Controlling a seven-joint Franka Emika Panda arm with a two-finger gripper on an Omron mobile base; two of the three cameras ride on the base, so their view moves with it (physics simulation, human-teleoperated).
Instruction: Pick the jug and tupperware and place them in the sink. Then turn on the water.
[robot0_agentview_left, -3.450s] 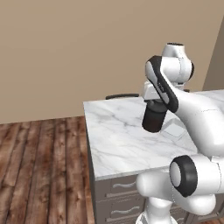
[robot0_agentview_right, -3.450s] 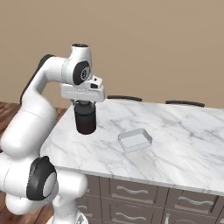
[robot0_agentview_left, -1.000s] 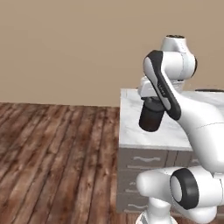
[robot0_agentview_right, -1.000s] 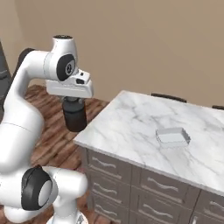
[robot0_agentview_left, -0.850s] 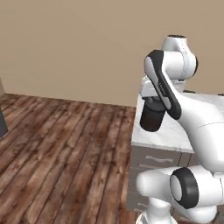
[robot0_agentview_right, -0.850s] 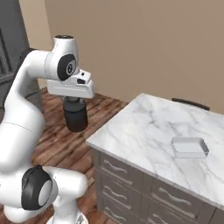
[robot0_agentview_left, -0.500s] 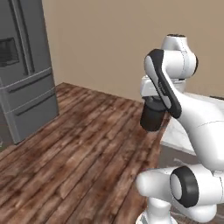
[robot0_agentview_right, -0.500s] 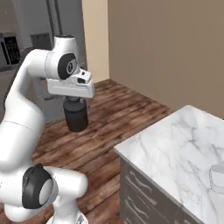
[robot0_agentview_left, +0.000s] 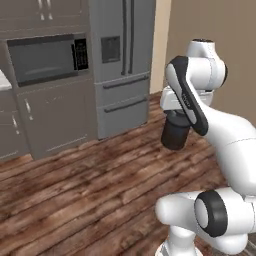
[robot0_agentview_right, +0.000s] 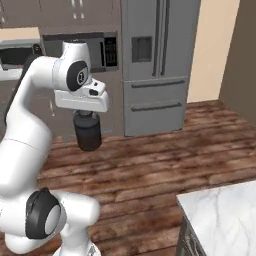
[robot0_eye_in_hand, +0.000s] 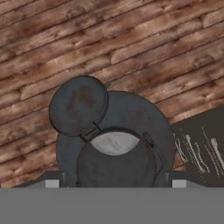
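Black-brown jug (robot0_agentview_left: 175, 135) hangs upright in the gripper (robot0_agentview_right: 87, 117), jaws clamped on its neck, lifted clear above the wooden floor (robot0_agentview_left: 75, 190). Grey fridge (robot0_agentview_right: 157, 65) and microwave (robot0_agentview_left: 45, 54) stand on the far side; a marble counter corner (robot0_agentview_right: 225, 215) lies near right.
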